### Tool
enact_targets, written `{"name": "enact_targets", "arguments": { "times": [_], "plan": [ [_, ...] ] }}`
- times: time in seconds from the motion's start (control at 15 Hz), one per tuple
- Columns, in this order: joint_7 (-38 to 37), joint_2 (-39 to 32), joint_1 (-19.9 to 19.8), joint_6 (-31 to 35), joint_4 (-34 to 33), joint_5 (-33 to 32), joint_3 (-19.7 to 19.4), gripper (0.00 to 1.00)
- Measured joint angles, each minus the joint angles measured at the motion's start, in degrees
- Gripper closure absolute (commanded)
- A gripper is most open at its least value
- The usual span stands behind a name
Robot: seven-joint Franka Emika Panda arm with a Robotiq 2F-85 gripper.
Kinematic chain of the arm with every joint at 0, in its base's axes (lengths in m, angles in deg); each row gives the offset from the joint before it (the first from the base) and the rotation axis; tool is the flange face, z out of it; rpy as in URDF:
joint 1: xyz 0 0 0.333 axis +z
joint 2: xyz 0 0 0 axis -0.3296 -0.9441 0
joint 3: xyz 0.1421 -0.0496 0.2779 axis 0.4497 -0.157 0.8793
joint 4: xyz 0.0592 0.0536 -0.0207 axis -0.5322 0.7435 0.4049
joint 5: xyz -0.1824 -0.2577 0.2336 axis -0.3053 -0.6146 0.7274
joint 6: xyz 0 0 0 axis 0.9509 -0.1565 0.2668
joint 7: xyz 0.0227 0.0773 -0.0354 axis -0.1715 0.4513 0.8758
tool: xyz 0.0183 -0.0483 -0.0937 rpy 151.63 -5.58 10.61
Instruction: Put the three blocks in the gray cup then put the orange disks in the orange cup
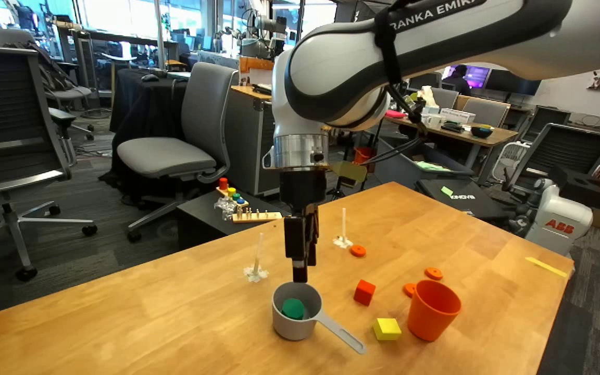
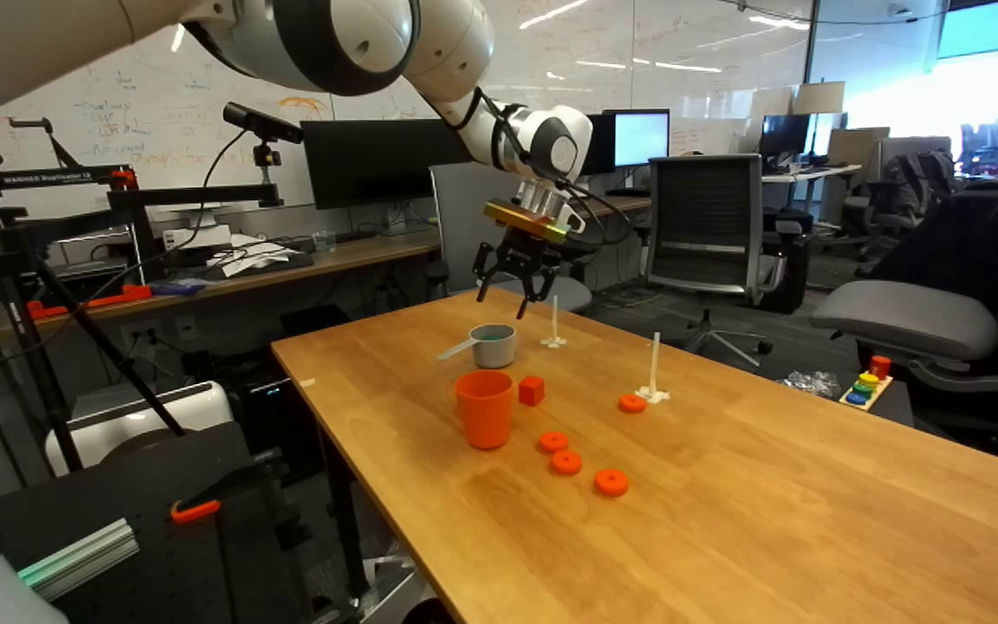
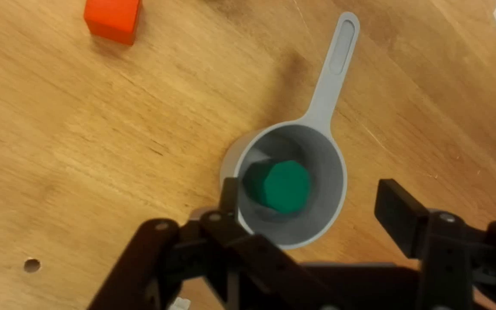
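Wrist view: claw (image 3: 312, 202), fingers (image 3: 403, 217) widely parted, unloaded, hanging above gray cup (image 3: 327, 172) and apart from it. Green block (image 3: 286, 186) lies inside gray cup. On the counter (image 1: 149, 312) in an exterior view, outward from gray cup: red block (image 1: 364, 292) and yellow block (image 1: 387, 329) near it, mutually apart; orange cup (image 1: 427, 320) and orange disks (image 1: 358, 251) farther out.

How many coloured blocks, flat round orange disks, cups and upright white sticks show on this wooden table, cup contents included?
Blocks: 3 (faceted green block, red cube, yellow block)
Orange disks: 4
Cups: 2 (handled gray cup, tapered orange cup)
White sticks: 2
Total: 11
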Motion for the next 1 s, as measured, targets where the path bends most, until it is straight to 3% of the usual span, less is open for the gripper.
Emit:
{"name": "enact_targets", "arguments": {
  "times": [0.6,1.0],
  "plan": [
    [-2.5,1.0,-5.1,-3.4,-0.1,0.0,-2.1,0.0],
    [-13.7,1.0,-5.5,-7.1,2.0,-0.2,-6.1,0.0]
  ]
}}
